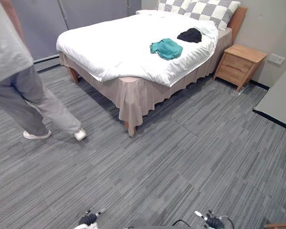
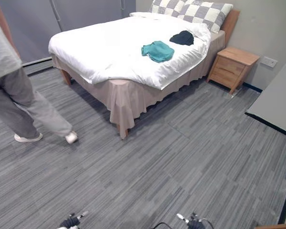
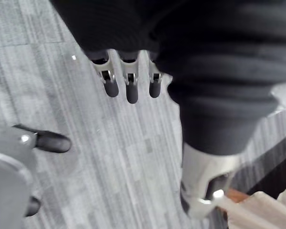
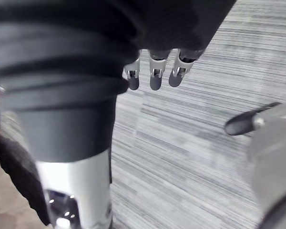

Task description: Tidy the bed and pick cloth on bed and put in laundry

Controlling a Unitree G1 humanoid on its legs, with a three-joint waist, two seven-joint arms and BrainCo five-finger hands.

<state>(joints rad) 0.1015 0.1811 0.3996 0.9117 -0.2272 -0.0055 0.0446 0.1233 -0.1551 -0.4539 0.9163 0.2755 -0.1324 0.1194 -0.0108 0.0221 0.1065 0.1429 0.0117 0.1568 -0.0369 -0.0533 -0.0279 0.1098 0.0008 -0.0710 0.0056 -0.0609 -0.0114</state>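
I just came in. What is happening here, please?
Nothing is being handled yet. The robot stands some way back from the bed, with its left hand and right hand open and empty above the floor. A teal cloth and a black cloth lie on the bed, not yet picked up. A person is mid-stride on the robot's left.

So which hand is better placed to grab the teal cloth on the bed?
Probably the right hand, barely: it and the left hand hang open over the floor, far from the bed; the teal cloth lies slightly rightward.
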